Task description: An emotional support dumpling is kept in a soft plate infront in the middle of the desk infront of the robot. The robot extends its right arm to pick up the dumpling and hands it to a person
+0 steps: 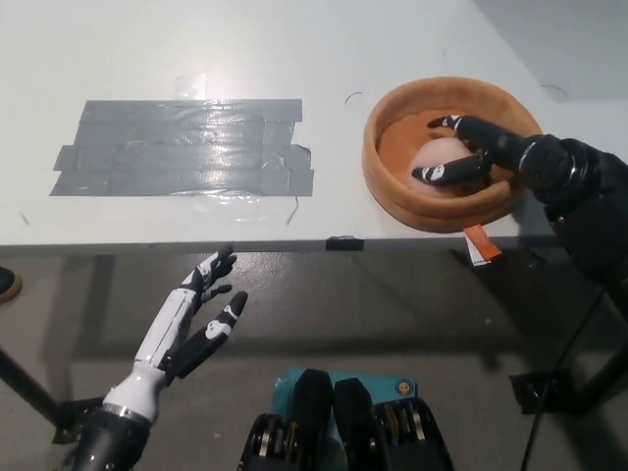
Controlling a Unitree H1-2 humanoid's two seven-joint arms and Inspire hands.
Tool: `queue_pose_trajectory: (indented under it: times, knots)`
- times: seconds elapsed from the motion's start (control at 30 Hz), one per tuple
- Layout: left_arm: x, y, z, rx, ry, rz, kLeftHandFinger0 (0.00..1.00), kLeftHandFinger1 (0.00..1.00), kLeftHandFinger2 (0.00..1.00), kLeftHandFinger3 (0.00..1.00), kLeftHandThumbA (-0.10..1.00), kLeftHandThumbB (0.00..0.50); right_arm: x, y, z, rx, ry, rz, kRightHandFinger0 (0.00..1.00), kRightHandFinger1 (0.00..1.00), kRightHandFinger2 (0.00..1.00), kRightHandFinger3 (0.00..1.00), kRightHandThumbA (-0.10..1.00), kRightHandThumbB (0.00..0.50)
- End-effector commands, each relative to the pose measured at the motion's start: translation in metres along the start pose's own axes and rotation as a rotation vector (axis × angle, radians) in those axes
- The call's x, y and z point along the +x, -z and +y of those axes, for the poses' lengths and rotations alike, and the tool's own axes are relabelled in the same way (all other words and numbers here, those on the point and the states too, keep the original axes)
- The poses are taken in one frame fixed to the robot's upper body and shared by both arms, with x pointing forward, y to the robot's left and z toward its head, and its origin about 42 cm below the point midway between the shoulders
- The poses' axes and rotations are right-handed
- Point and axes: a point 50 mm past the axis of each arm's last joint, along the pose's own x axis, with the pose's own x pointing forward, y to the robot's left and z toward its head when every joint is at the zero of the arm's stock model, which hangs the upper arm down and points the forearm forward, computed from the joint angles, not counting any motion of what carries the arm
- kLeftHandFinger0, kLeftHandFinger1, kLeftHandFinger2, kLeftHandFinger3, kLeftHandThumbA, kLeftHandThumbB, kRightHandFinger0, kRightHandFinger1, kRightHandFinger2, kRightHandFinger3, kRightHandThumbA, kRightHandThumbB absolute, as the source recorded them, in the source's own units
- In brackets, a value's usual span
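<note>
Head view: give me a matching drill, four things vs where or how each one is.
Things:
1. dumpling
2. soft plate
3. grey tape patch
4. left hand

States:
A. open, in front of the desk edge
B. stuck flat on the desk's left part
C. orange-brown, near the desk's front edge on the right
D. pale, inside the plate under the right hand

Pairs: 1-D, 2-C, 3-B, 4-A
</note>
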Motion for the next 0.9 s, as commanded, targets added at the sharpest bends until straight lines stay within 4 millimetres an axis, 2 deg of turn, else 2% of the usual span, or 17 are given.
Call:
queue_pose_trajectory:
  times: [0.0,0.1,0.17,0.2,0.23,0.4,0.53,0.63,0.67,0.73,0.77,0.83,0.87]
  knots:
    - [0.016,-0.012,0.014,0.006,-0.013,-0.067,0.92,0.97,0.95,0.96,0.7,0.18,-0.009,-0.024,-0.051,0.046,0.167,-0.105,0.27,0.8,1.0,1.0,-0.1,0.145]
    - [0.021,-0.014,0.015,0.013,-0.016,-0.077,0.93,0.98,0.95,0.97,0.69,0.175,-0.016,-0.032,-0.073,0.093,0.241,-0.142,0.33,0.81,1.0,1.0,-0.1,0.146]
    - [0.022,-0.015,0.016,0.013,-0.018,-0.078,0.93,0.98,0.95,0.97,0.69,0.176,-0.018,-0.035,-0.078,0.114,0.256,-0.149,0.32,0.8,1.0,1.0,-0.1,0.145]
    - [0.023,-0.016,0.017,0.013,-0.02,-0.081,0.93,0.98,0.95,0.97,0.69,0.174,-0.02,-0.039,-0.085,0.144,0.279,-0.172,0.32,0.79,1.0,1.0,-0.1,0.133]
    - [0.024,-0.016,0.017,0.012,-0.02,-0.08,0.94,0.98,0.95,0.97,0.69,0.173,-0.024,-0.042,-0.091,0.175,0.305,-0.191,0.33,0.81,1.0,1.0,-0.1,0.141]
    - [0.028,-0.018,0.019,0.012,-0.025,-0.085,0.94,0.98,0.95,0.97,0.69,0.162,-0.036,-0.052,-0.108,0.238,0.38,-0.265,0.36,0.81,1.0,1.0,-0.1,0.125]
    - [0.032,-0.021,0.02,0.013,-0.026,-0.097,0.94,0.98,0.95,0.97,0.68,0.163,-0.044,-0.061,-0.12,0.297,0.426,-0.315,0.36,0.79,1.0,1.0,-0.1,0.139]
    - [0.035,-0.023,0.02,0.014,-0.025,-0.096,0.95,0.98,0.95,0.97,0.68,0.159,-0.046,-0.066,-0.127,0.447,0.433,-0.364,0.41,0.81,1.0,0.96,-0.1,0.144]
    - [0.036,-0.024,0.02,0.014,-0.026,-0.098,0.95,0.98,0.95,0.97,0.68,0.156,-0.047,-0.067,-0.128,0.493,0.436,-0.38,0.46,0.83,1.0,0.94,-0.1,0.159]
    - [0.037,-0.026,0.019,0.015,-0.025,-0.099,0.96,0.99,0.95,0.98,0.69,0.148,-0.047,-0.07,-0.127,0.727,0.375,-0.446,0.33,0.77,1.0,0.95,-0.1,0.147]
    - [0.037,-0.026,0.018,0.016,-0.024,-0.1,0.96,0.99,0.95,0.98,0.69,0.136,-0.047,-0.071,-0.125,0.793,0.357,-0.461,0.22,0.7,1.0,0.97,-0.1,0.133]
    - [0.037,-0.027,0.016,0.015,-0.023,-0.103,0.97,0.99,0.95,0.98,0.69,0.132,-0.046,-0.071,-0.122,0.863,0.336,-0.482,0.13,0.64,1.0,0.99,-0.1,0.129]
    - [0.036,-0.027,0.015,0.015,-0.025,-0.102,0.97,0.99,0.96,0.98,0.69,0.131,-0.046,-0.072,-0.117,0.874,0.338,-0.474,0.13,0.62,1.0,1.0,-0.1,0.135]
